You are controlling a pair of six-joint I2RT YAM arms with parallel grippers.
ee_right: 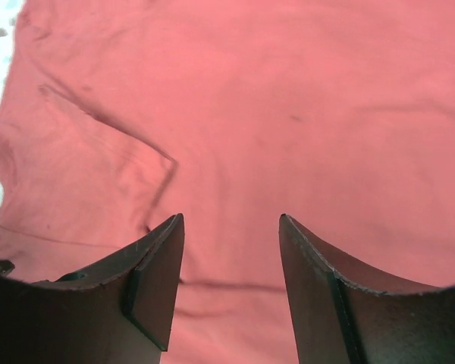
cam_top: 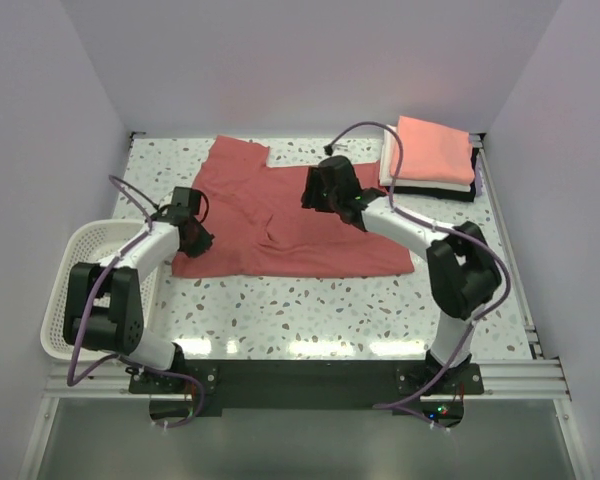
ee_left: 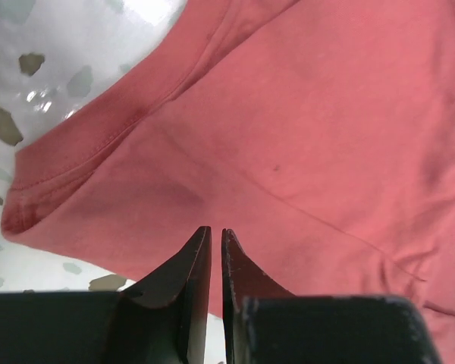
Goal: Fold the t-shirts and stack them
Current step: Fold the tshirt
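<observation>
Left pincer [ee_left: 216, 232]: nearly closed, only a thin slit is left.
Right pincer [ee_right: 231, 221]: held open.
Brick-red cloth t-shirt [cam_top: 280, 215]: spread flat under both pincers.
Folded salmon-pink, white and black t-shirts [cam_top: 432, 152]: stacked right of the right pincer, apart from it.

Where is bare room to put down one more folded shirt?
Near strip of the speckled table, between the spread brick-red cloth t-shirt and the near edge. Crowded: far right, stack of folded t-shirts; left, white plastic mesh basket.

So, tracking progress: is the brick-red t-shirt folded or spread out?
Spread out: the brick-red t-shirt lies wide and irregular across the table, a sleeve sticking out, unlike the folded stack.
</observation>
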